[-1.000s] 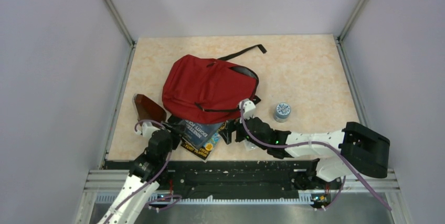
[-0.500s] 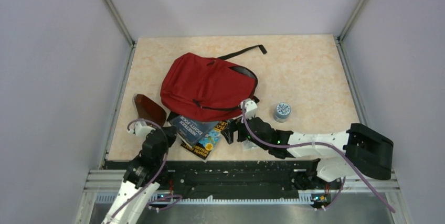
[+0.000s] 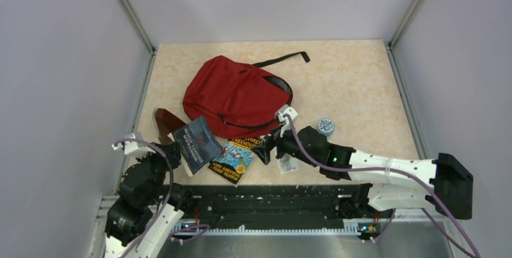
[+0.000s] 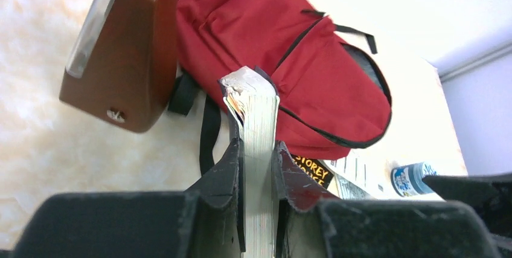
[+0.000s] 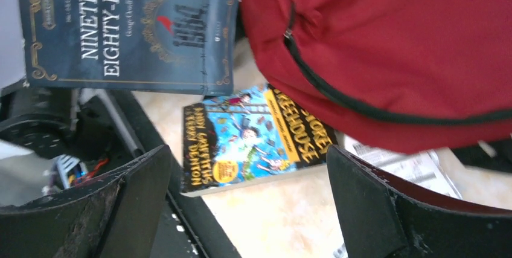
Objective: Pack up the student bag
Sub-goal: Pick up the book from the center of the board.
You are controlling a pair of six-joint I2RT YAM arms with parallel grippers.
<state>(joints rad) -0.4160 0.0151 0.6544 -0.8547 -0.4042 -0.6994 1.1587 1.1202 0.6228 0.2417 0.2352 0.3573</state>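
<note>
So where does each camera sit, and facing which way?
Top external: above, behind the bases, looking down on the table; both arms, left hand, right hand show.
Left wrist: faces the student bag; its fingers clamp a dark blue book.
Right wrist: looks down at a colourful book; open fingers frame it.
Shared: all show the bag.

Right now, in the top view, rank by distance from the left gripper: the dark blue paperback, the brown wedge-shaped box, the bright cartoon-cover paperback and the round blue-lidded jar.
1. Dark blue paperback: clamped in the left gripper.
2. Brown wedge-shaped box: just beyond it, on the left.
3. Bright cartoon-cover paperback: to its right, near edge.
4. Round blue-lidded jar: far right.
</note>
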